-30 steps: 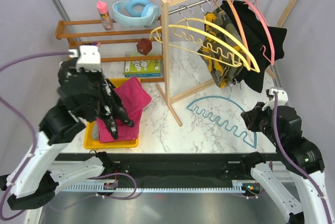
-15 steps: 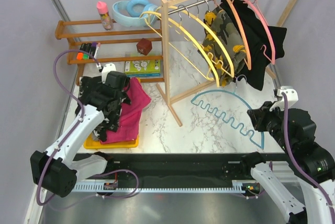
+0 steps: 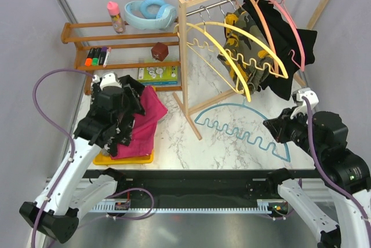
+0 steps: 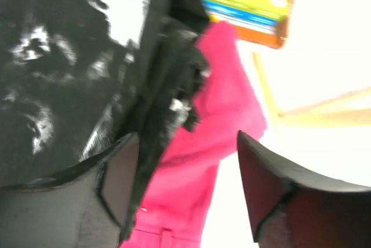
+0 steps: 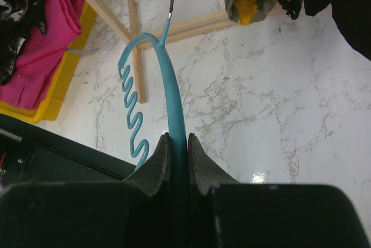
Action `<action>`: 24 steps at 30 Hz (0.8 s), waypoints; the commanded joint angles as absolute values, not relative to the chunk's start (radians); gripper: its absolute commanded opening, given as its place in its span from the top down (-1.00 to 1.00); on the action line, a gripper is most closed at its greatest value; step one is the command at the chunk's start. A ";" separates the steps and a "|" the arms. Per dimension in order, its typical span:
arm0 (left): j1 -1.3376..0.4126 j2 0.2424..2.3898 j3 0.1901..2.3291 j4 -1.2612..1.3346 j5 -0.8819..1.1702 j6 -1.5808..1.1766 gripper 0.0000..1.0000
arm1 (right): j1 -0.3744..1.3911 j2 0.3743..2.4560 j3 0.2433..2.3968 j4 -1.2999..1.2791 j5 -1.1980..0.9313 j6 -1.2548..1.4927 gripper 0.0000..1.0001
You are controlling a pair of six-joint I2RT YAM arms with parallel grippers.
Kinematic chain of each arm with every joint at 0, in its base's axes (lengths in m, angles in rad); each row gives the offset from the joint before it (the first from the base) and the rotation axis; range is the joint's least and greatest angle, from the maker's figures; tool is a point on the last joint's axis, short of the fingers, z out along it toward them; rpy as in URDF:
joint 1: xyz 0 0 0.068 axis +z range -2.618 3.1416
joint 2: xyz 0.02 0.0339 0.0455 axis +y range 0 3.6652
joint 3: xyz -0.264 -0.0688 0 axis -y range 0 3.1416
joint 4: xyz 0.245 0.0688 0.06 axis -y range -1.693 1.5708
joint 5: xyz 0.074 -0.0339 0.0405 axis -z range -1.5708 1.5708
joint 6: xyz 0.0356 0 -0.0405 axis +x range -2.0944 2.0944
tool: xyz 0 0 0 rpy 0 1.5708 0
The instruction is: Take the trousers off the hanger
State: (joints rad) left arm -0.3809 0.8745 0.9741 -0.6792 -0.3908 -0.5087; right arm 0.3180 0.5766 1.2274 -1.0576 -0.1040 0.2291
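My left gripper (image 3: 119,121) hangs open over the yellow tray (image 3: 124,159). Between its spread fingers lie the magenta trousers (image 4: 214,143), which show in the top view as magenta trousers (image 3: 148,116). Black speckled trousers (image 4: 52,57) are bunched beside the left finger (image 4: 119,184), not gripped. My right gripper (image 5: 177,139) is shut on the arm of an empty blue hanger (image 5: 172,86), over the marble table. From above, that blue hanger (image 3: 229,106) reaches left from the right gripper (image 3: 271,127). Camouflage trousers (image 3: 243,45) and black trousers (image 3: 287,39) still hang on the rail.
A wooden rack (image 3: 184,51) carries empty yellow hangers (image 3: 232,28), an orange hanger and a pink one. Its foot bars lie across the table. A wooden shelf (image 3: 78,28) at the back left holds a bottle, a blue ring, markers, a cube and a green box (image 3: 157,74).
The left gripper has opened and let the black speckled trousers go over the tray. The right gripper has carried the blue hanger a little higher. The yellow hangers are swinging.
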 commanded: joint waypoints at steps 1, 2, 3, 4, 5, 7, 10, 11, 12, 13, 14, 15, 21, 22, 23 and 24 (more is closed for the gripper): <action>-0.379 0.818 1.057 -0.676 -0.163 -0.488 -0.58 | 0.319 0.624 1.272 -1.019 -0.130 0.198 0.99; -0.379 0.807 1.065 -0.666 -0.126 -0.486 -0.77 | 0.319 0.641 1.284 -1.020 -0.105 0.193 1.00; -0.379 0.787 1.071 -0.658 -0.092 -0.480 -0.82 | 0.319 0.647 1.290 -1.020 -0.091 0.190 1.00; -0.379 0.778 1.087 -0.655 -0.039 -0.480 -0.85 | 0.318 0.655 1.298 -1.017 -0.081 0.189 1.00; -0.379 0.772 1.097 -0.652 -0.020 -0.480 -0.94 | 0.319 0.669 1.317 -1.014 -0.084 0.183 0.99; -0.380 0.752 1.123 -0.655 0.018 -0.486 -0.96 | 0.321 0.690 1.344 -1.015 -0.065 0.175 1.00; -0.379 0.726 1.147 -0.649 0.058 -0.497 -0.99 | 0.319 0.741 1.388 -1.023 -0.008 0.160 1.00; -0.379 0.721 1.152 -0.649 0.067 -0.497 -0.99 | 0.319 0.750 1.405 -1.028 -0.006 0.156 1.00; -0.380 0.718 1.155 -0.649 0.071 -0.495 -0.98 | 0.321 0.756 1.410 -1.026 -0.006 0.155 0.99; -0.380 0.710 1.161 -0.649 0.081 -0.492 -0.98 | 0.319 0.761 1.414 -1.025 0.021 0.155 0.99; -0.379 0.709 1.164 -0.647 0.086 -0.488 -0.97 | 0.319 0.762 1.417 -1.022 0.017 0.156 0.99; -0.380 0.706 1.166 -0.647 0.098 -0.489 -0.96 | 0.319 0.764 1.419 -1.017 0.008 0.158 0.99; -0.380 0.690 1.161 -0.626 0.147 -0.497 -0.87 | 0.319 0.776 1.379 -1.020 -0.146 0.161 1.00; -0.379 0.690 1.160 -0.623 0.149 -0.497 -0.86 | 0.319 0.781 1.376 -1.022 -0.135 0.157 1.00; -0.379 0.692 1.157 -0.620 0.150 -0.500 -0.85 | 0.319 0.785 1.379 -1.023 -0.132 0.152 1.00; -0.379 0.690 1.151 -0.617 0.158 -0.500 -0.84 | 0.322 0.787 1.384 -1.020 -0.138 0.147 0.99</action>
State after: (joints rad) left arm -0.3817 0.6952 1.1385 -0.6693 0.1059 -0.5022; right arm 0.3180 0.7761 1.3754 -1.0660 -0.1005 0.1665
